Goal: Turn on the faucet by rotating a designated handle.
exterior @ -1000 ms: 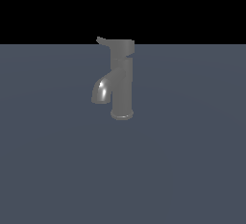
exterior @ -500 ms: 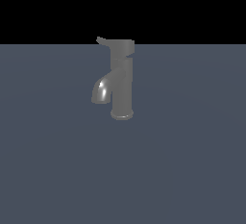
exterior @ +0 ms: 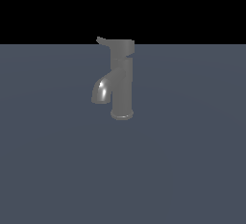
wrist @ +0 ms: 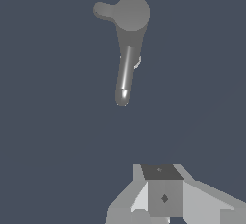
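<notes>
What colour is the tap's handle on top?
Plain grey, matte. The handle shows best in the wrist view.

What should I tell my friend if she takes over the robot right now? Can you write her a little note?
Gripper: seen only in the wrist view, holding nothing, clear of the faucet; whether it is open or shut cannot be told.
Faucet: stands upright on the grey surface, with its spout curving down toward the exterior view's left.
Handle: sits on top of the column, with its thin tip pointing to the exterior view's left. In the wrist view nothing touches it.
Done: nothing that shows.
Left: reach the handle, then rotate it to turn the faucet on.
</notes>
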`<state>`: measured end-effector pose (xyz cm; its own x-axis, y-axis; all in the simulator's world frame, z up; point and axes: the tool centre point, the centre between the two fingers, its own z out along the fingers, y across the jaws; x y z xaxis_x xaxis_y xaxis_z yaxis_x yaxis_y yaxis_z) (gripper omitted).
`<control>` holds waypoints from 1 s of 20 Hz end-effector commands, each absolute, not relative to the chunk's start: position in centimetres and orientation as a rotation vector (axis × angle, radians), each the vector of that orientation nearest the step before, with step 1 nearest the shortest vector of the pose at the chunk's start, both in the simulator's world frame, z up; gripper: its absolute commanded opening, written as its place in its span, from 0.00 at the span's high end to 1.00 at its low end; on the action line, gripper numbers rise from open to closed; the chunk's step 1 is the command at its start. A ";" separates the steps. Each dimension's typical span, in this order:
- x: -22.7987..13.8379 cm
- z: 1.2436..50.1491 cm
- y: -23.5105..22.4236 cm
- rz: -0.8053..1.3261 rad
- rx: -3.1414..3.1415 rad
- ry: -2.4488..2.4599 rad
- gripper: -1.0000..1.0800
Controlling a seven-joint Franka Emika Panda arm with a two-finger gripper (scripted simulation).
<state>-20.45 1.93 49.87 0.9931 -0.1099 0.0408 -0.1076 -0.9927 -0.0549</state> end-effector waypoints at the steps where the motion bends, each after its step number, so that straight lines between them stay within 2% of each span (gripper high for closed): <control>1: -19.3 49.8 2.0 -0.056 -3.062 0.252 1.00; 20: -8.6 46.6 2.7 0.063 -2.833 0.987 1.00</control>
